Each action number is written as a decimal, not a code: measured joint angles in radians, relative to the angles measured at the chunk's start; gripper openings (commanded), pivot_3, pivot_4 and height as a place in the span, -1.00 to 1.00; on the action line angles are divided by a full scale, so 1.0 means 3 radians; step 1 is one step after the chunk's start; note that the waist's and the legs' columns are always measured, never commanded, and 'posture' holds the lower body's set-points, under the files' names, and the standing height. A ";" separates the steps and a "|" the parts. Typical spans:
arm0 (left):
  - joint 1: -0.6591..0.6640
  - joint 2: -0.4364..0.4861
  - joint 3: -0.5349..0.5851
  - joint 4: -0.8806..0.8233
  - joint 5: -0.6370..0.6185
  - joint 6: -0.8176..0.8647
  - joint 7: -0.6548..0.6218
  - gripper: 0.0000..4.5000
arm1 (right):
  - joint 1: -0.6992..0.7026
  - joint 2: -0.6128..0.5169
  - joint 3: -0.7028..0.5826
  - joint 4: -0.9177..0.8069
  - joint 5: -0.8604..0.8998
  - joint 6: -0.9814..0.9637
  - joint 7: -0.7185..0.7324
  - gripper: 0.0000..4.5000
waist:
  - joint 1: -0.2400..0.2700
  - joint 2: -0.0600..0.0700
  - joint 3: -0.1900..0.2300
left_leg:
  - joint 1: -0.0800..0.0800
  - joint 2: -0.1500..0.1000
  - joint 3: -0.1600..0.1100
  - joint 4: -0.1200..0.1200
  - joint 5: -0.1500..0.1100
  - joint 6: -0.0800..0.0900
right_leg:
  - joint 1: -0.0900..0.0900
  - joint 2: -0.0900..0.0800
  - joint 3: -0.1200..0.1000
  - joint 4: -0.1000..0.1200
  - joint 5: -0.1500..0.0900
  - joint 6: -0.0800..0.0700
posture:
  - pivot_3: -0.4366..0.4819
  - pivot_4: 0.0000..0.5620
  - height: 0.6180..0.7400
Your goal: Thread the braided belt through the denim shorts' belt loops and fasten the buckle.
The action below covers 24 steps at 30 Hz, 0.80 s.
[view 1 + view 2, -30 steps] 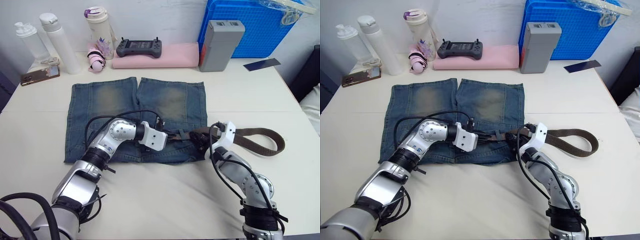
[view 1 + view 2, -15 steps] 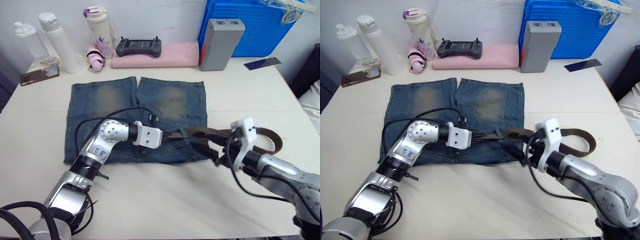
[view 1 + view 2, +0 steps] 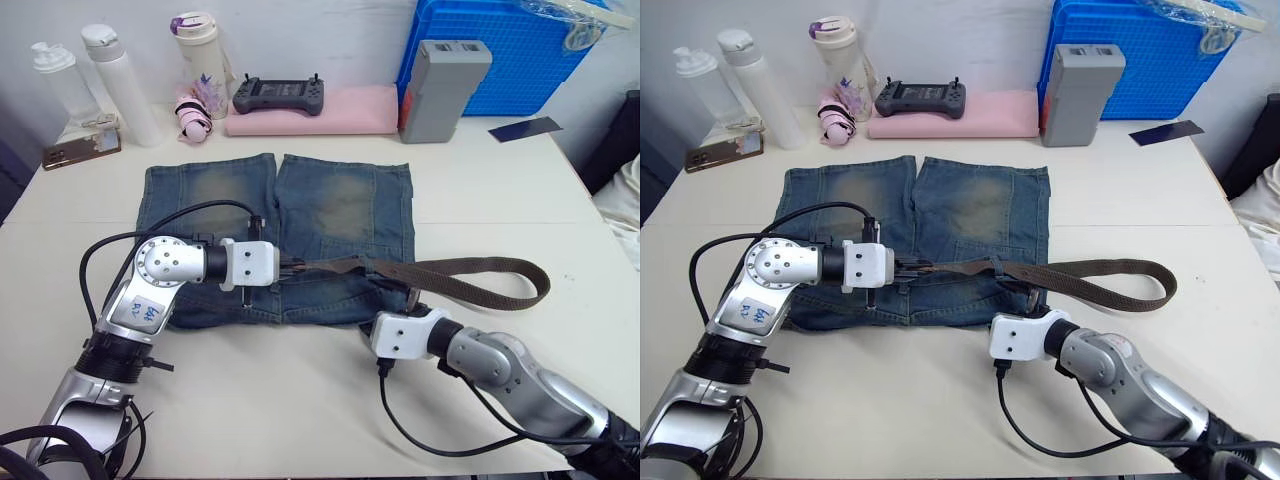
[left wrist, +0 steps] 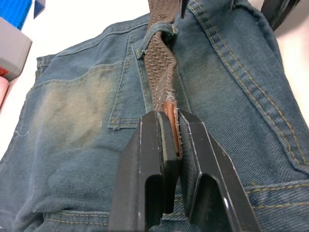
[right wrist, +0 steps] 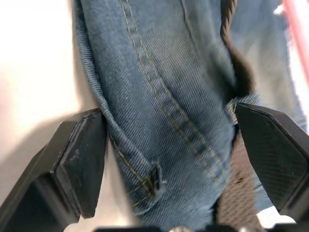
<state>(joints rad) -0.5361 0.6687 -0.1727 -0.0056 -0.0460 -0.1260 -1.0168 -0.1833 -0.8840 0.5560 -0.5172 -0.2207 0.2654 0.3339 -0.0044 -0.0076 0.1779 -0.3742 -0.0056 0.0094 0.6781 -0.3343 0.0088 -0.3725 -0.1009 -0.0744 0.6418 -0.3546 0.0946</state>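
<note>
The denim shorts (image 3: 340, 215) lie flat mid-table, waistband towards me. My left gripper (image 3: 288, 267) is shut on the tan end of the braided belt (image 3: 470, 268), seen close in the left wrist view with the fingers (image 4: 147, 159) pinching the leather tip. The belt passes under one of the belt loops (image 4: 164, 29), runs right along the waistband and doubles back in a loop off the shorts' right side. My right gripper (image 5: 166, 116) stands open around the waistband's right corner (image 3: 405, 298), with denim between its fingers. The buckle is hidden.
Along the back edge stand two white bottles (image 3: 110, 80), a flask (image 3: 198, 55), a pink folded cloth (image 3: 330, 112) with a controller (image 3: 278, 95), a grey box (image 3: 442, 88) and a blue crate (image 3: 510, 50). A phone (image 3: 80, 150) lies far left.
My left gripper has drawn the belt end leftwards along the waistband. My right gripper has opened, let go of the belt and shifted to the shorts' near right corner.
</note>
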 measured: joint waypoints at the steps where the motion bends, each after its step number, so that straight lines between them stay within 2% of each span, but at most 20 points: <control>1: 0.0059 0.0025 0.0024 -0.0072 -0.0016 0.0011 0.0004 -1.00 | 0.0110 0.0083 -0.0067 0.0017 -0.0006 -0.0007 -0.0005 0.15 | 0.0005 0.0000 0.0000 | 0.0002 0.0000 0.0000 0.0002 0.0000 0.0000 | 0.0002 -0.0001 0.0000 0.0002 0.0000 0.0000 | -0.05 -0.47 0.99; 5: 0.0202 0.0075 0.0076 -0.0180 -0.0024 -0.0003 0.0013 -1.00 | 0.0367 0.0175 -0.0357 0.0053 0.0044 0.0108 0.0067 -0.69 | 0.0020 0.0000 0.0000 | 0.0012 -0.0002 -0.0003 0.0007 -0.0002 0.0003 | 0.0019 -0.0005 0.0000 0.0000 0.0000 0.0001 | -0.05 -0.47 0.99; 7: 0.0247 0.0075 0.0103 -0.0209 -0.0025 -0.0038 0.0022 -1.00 | 0.0438 0.0173 -0.0517 0.0077 0.0073 0.0163 0.0120 -0.97 | 0.0043 0.0000 0.0000 | 0.0012 -0.0002 -0.0006 0.0008 -0.0004 0.0006 | 0.0024 -0.0005 -0.0002 -0.0007 0.0001 0.0002 | -0.05 -0.47 0.99; 13: 0.0391 0.0061 0.0118 -0.0220 -0.0009 -0.0240 0.0074 -1.00 | 0.0645 0.0025 -0.1224 0.0247 0.0214 0.0285 0.0356 -0.97 | 0.0109 0.0001 0.0000 | 0.0011 -0.0006 -0.0015 0.0009 -0.0016 0.0017 | 0.0036 -0.0007 -0.0006 -0.0025 0.0002 0.0004 | -0.05 -0.47 0.99; 22: 0.0395 -0.0070 0.0103 -0.0219 0.0055 -0.0447 0.0213 -1.00 | 0.0717 0.0022 -0.1524 0.0319 0.0241 0.0332 0.0601 -0.97 | 0.0103 0.0001 0.0000 | 0.0010 -0.0006 -0.0015 0.0007 -0.0018 0.0019 | 0.0043 -0.0004 -0.0011 -0.0043 0.0006 0.0012 | -0.05 -0.47 0.99; 24: 0.0395 -0.0105 0.0104 -0.0216 0.0059 -0.0493 0.0263 -1.00 | 0.0713 0.0074 -0.1582 0.0305 0.0304 0.0390 0.0649 -0.59 | 0.0102 0.0001 0.0000 | 0.0010 -0.0006 -0.0015 0.0007 -0.0018 0.0019 | 0.0043 -0.0004 -0.0011 -0.0043 0.0006 0.0012 | -0.05 -0.47 0.99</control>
<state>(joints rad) -0.4177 0.6370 -0.1415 -0.0704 -0.0283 -0.2739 -0.9380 0.0305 -0.8620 0.0813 -0.4257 -0.1294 0.3824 0.5287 0.0263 -0.0073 0.1779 -0.3712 -0.0074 0.0048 0.6803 -0.3397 0.0146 -0.3597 -0.1021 -0.0778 0.6289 -0.3527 0.0982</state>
